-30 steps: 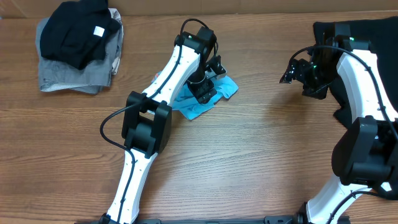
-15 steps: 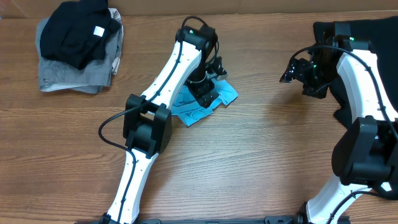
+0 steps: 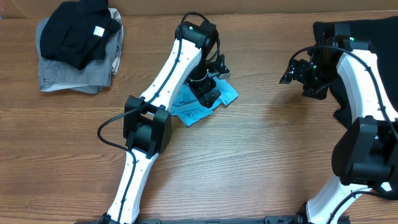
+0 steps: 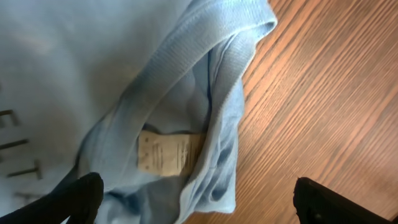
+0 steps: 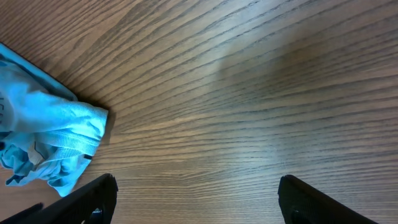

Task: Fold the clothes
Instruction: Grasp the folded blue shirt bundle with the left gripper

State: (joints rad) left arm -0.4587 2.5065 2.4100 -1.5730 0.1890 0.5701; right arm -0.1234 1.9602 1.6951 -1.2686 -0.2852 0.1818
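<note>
The light blue T-shirt [image 3: 200, 104] lies crumpled on the wooden table, partly under my left arm. My left gripper [image 3: 208, 84] hovers right over it, open and holding nothing. The left wrist view shows the shirt's ribbed collar and tan label [image 4: 168, 152] between the spread fingers [image 4: 196, 205]. My right gripper [image 3: 292, 71] is open and empty over bare table to the right. The right wrist view shows the shirt [image 5: 46, 143] at its left edge, away from the fingers [image 5: 199, 199]. A large black garment [image 3: 379, 37] lies at the far right, partly under my right arm.
A stack of folded clothes, black on grey [image 3: 78, 43], sits at the back left. Bare wood table [image 3: 261, 143] lies between the two arms and along the front.
My left gripper has risen slightly over the blue shirt, and the shirt's edge has moved a little. The right arm has not moved.
</note>
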